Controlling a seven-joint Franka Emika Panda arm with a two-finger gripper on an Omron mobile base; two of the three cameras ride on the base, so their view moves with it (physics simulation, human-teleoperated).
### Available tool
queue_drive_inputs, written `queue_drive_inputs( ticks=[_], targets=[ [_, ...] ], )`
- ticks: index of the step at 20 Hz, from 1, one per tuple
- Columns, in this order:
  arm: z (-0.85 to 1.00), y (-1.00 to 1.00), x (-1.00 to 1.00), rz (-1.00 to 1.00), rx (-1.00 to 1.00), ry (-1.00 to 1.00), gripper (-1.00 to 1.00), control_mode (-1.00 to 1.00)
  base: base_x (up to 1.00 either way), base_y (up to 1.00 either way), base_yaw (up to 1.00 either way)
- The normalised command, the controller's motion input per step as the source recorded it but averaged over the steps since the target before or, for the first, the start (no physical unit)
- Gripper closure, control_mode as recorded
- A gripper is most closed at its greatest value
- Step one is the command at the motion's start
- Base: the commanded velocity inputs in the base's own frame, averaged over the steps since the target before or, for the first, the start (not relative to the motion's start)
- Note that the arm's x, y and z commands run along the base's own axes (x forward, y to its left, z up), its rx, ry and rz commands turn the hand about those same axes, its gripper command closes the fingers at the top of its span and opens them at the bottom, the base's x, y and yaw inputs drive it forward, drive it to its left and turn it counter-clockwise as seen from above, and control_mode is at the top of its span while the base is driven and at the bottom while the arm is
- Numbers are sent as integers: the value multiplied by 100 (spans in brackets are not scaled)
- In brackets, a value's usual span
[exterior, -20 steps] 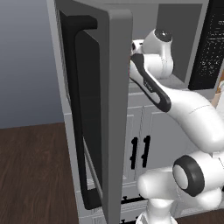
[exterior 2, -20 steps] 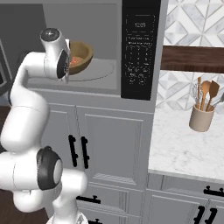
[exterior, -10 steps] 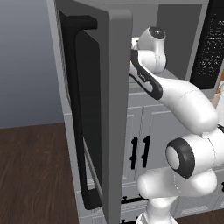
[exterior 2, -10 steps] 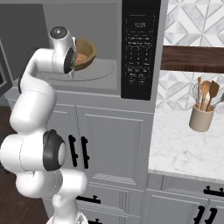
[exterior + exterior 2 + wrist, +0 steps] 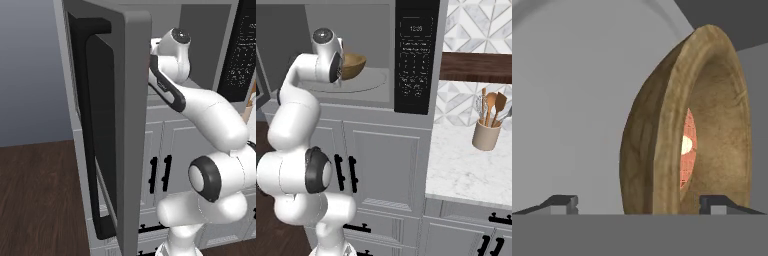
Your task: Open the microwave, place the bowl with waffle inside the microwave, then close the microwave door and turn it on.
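Microwave [image 5: 351, 55]: microwave door [image 5: 107, 125] swung fully open; bowl [image 5: 352, 64] with waffle [image 5: 685, 150] resting near the turntable plate's [image 5: 373, 82] middle, gripper [image 5: 639, 204] jaws spread wide around its rim, released; closing and starting remain.

The bowl [image 5: 354, 64] sits on the turntable plate [image 5: 367, 81] inside the microwave [image 5: 376, 30], left of the control panel [image 5: 416, 55]. The microwave door [image 5: 107, 125] stands swung out to the left. Cabinets [image 5: 386, 170] lie below; on the desk [image 5: 466, 170] to the right stands a utensil holder [image 5: 486, 135].
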Motion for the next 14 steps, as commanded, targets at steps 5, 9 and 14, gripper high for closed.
queue_drive_inputs(
  ticks=[5,9,14],
  targets=[
    [7,-4,-72,3,9,-44,-100,-100,0,0,0],
    [0,-16,-100,0,2,-26,-100,-100,0,0,0],
    [1,-10,-100,0,-3,-4,-100,-100,0,0,0]
  ],
)
